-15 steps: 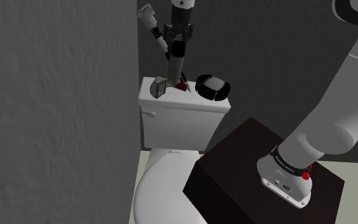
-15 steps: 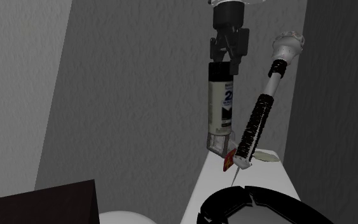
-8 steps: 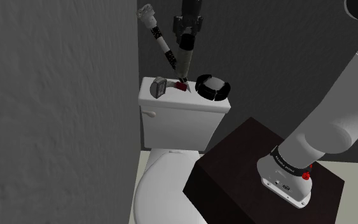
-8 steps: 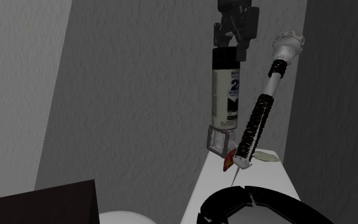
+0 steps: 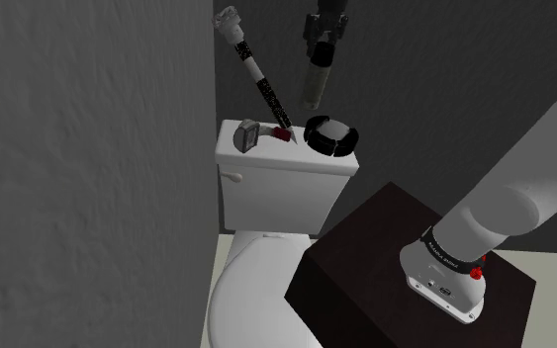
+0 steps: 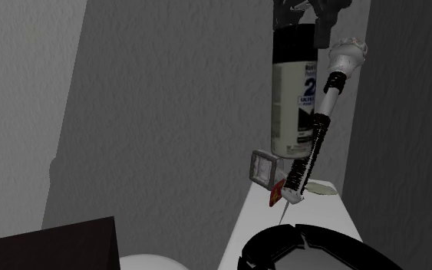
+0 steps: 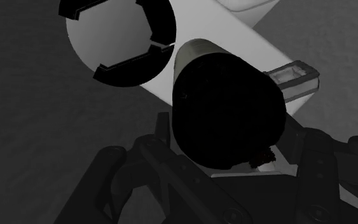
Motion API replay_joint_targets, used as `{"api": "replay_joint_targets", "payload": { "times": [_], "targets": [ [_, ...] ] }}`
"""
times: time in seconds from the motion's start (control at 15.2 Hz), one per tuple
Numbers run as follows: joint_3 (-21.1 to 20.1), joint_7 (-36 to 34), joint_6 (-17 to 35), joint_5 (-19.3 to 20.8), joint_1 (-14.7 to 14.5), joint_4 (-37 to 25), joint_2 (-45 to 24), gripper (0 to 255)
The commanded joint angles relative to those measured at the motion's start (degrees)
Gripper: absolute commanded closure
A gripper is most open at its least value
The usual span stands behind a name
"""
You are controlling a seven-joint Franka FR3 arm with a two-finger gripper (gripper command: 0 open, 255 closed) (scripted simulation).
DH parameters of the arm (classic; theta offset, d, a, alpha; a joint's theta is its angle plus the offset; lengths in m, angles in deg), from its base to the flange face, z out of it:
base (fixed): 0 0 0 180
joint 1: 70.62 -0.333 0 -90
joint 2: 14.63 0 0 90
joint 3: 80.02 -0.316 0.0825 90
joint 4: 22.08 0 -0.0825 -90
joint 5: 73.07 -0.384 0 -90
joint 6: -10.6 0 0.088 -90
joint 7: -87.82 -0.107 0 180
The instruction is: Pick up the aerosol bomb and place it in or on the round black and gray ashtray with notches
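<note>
The aerosol can (image 5: pixel 317 81), cream-bodied with a dark top, hangs upright in the air with my gripper (image 5: pixel 324 42) shut on its upper end. It hovers well above the toilet tank lid (image 5: pixel 266 158), just to the shoulder view's left of the round black and grey notched ashtray (image 5: pixel 330 136). In the second exterior view the can (image 6: pixel 293 96) hangs high under the gripper (image 6: pixel 301 14), and the ashtray (image 6: pixel 314 247) lies near the bottom edge. From the wrist, the can (image 7: pixel 227 114) is clasped between the fingers (image 7: pixel 161 130), with the ashtray (image 7: pixel 119 39) below and apart from it.
A long black-and-white brush-like tool (image 5: pixel 254 67) leans against the wall over the tank, close beside the can (image 6: pixel 314 138). A small grey square object (image 5: pixel 247 136) and a red item (image 5: pixel 283 133) lie on the lid. The dark stand (image 5: pixel 405 267) is at lower right.
The gripper has lifted the can higher off the tank lid and carried it toward the shoulder view's right, closer to the ashtray. The other objects have not moved.
</note>
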Motion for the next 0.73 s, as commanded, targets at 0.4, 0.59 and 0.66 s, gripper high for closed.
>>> {"api": "replay_joint_targets", "payload": {
  "times": [0.4, 0.59, 0.66],
  "targets": [
    [5.15, 10.52, -3.07, -0.19, 5.24, 0.33, 3.50, 255],
    [6.97, 14.06, -4.43, -0.17, 6.96, -0.83, 3.72, 255],
    [6.97, 14.05, -3.64, -0.16, 6.95, 0.07, 3.82, 255]
  ]
}}
